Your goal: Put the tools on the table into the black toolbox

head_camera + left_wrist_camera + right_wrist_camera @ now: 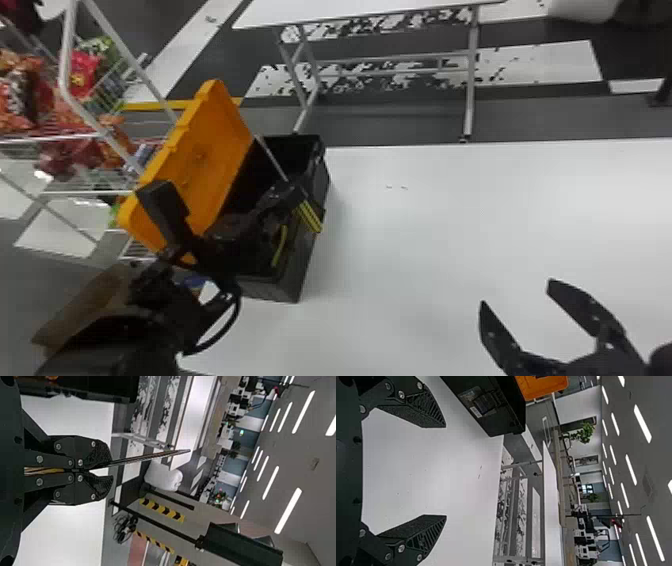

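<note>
Closest, the flat black right gripper (516, 294) gapes wide above the broad white table (465, 200). Beneath the left gripper (288, 189) sits the black rectangular toolbox (303, 265), orange-lidded and open; those jaws clasp a slim silver-shafted tool (272, 157).

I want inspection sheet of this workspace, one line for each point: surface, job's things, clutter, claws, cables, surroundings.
Surface: white table, small dark marks on top.
Job's things: black box at the table's left, orange lid open; long-shafted tool over the box.
Clutter: nothing seen.
Claws: left claw shut on the tool; right claw open, above the table.
Cables: black loop at the left arm; dark tangle on the floor.
Surroundings: rack with packets left; second table beyond.
</note>
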